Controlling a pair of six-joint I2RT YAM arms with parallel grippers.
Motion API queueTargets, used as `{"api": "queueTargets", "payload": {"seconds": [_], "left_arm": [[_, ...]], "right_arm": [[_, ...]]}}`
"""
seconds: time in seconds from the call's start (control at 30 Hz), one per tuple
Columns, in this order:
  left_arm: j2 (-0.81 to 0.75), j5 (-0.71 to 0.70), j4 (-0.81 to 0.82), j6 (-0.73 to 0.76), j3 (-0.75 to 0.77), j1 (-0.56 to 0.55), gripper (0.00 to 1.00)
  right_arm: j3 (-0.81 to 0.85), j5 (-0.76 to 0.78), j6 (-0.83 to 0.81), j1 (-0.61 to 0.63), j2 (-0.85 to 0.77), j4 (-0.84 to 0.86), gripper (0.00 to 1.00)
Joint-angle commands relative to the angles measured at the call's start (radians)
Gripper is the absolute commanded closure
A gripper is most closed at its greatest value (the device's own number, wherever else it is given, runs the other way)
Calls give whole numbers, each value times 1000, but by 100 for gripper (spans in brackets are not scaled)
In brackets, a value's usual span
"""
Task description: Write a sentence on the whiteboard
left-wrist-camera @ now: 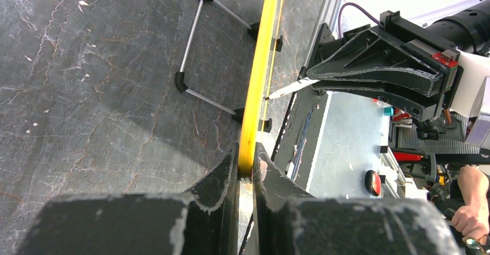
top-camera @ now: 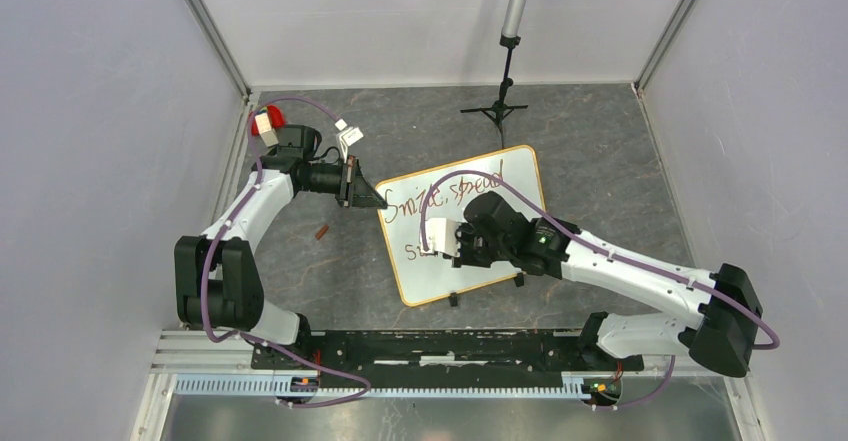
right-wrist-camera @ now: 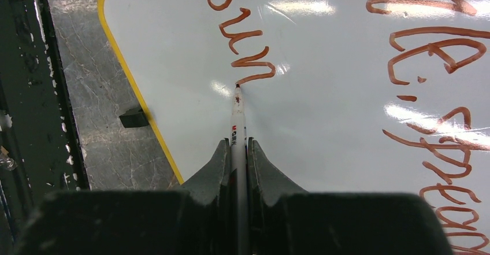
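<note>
The whiteboard [top-camera: 440,279] lies tilted on the dark table, its frame yellow-orange. The sentence [top-camera: 455,196] reads "Smile, spread" on one line and "Sun" [right-wrist-camera: 254,65] on the second, in dark red. My right gripper [top-camera: 440,243] is shut on a white marker [right-wrist-camera: 237,125]. The marker's red tip touches the board [right-wrist-camera: 323,128] just after the "n". My left gripper [top-camera: 378,201] is shut on the board's far-left frame edge [left-wrist-camera: 260,64], and its fingers [left-wrist-camera: 222,177] clamp that yellow rim. The right gripper and marker tip [left-wrist-camera: 286,89] show from the side in the left wrist view.
A black tripod stand [top-camera: 503,86] with a grey pole stands at the back. A small brown piece [top-camera: 322,231] lies left of the board. Black clips [top-camera: 453,299] sit at the board's near edge. A wire kickstand [left-wrist-camera: 190,47] folds under the board. Grey walls enclose three sides.
</note>
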Motion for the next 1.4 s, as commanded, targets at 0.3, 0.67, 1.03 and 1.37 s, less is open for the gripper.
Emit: {"api": "queueTargets", "payload": {"seconds": [0.3, 0.67, 1.03, 1.37], "left_arm": [[2, -44, 38, 7, 11, -8, 97], [3, -41, 39, 8, 11, -7, 98], [2, -41, 38, 8, 11, -7, 98], [2, -40, 38, 8, 11, -8, 98]], "right_arm": [[23, -8, 28, -42, -56, 21, 100], [43, 5, 47, -58, -42, 32, 100], [45, 8, 48, -58, -46, 42, 100], [58, 40, 61, -57, -29, 63, 100]]}}
